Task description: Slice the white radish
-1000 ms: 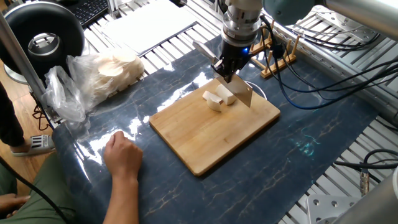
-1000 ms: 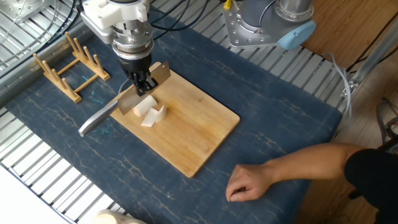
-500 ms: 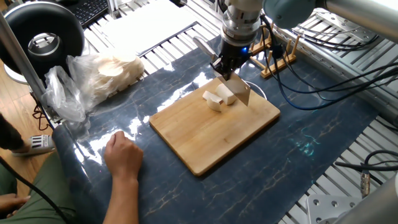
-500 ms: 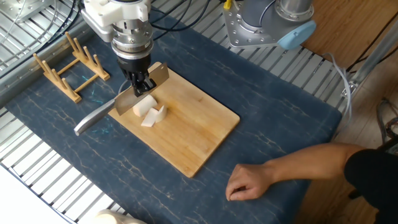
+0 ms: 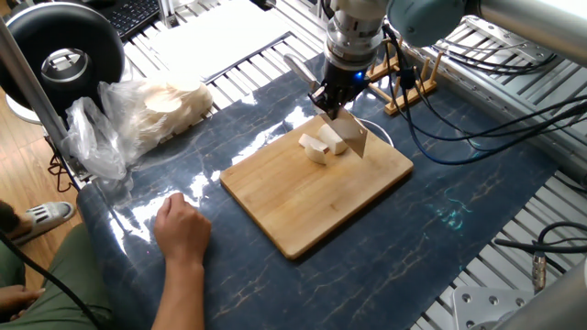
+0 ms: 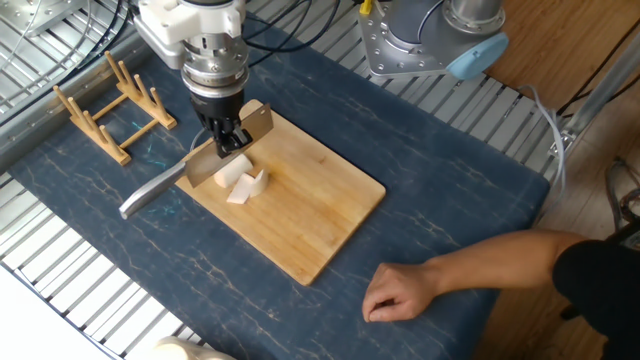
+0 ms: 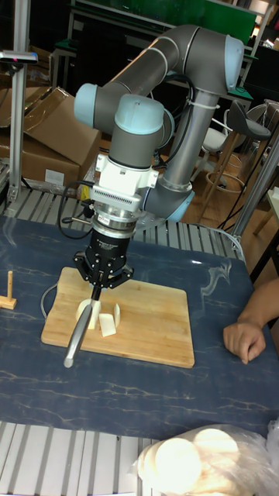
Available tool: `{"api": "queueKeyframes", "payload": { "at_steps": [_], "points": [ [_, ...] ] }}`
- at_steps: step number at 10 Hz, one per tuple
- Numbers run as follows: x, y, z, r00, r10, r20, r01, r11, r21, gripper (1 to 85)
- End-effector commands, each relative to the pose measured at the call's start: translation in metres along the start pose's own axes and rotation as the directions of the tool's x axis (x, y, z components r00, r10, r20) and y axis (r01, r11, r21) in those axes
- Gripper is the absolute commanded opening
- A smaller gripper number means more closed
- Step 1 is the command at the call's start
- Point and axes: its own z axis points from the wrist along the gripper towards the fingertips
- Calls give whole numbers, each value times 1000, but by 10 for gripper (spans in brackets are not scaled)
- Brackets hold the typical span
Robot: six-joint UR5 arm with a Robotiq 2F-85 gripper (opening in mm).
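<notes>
Directly beneath the gripper (image 6: 232, 137), pinched on a knife (image 6: 200, 165), the white radish (image 6: 240, 180) lies in wedges on the cutting board (image 6: 320, 215). Since a second ago the blade has barely moved. Bare board spreads beyond the gripper; a person's hand (image 6: 400, 293) rests well apart.

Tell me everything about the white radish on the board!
The white radish is smooth, cream-white and already cut into a few chunky pieces. They sit close together near one end of the light wooden cutting board. The flat silver knife, held by the black claw, stands right against the pieces.
</notes>
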Motion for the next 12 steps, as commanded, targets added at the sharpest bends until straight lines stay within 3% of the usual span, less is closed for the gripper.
{"api": "queueKeyframes", "payload": {
  "at_steps": [1, 12],
  "points": [
    [2, 3, 0, 1000, 13, 2, -13, 1000, -11, 10],
    [14, 2, 1, 1000, -19, -8, 19, 1000, -9, 10]
  ]
}}
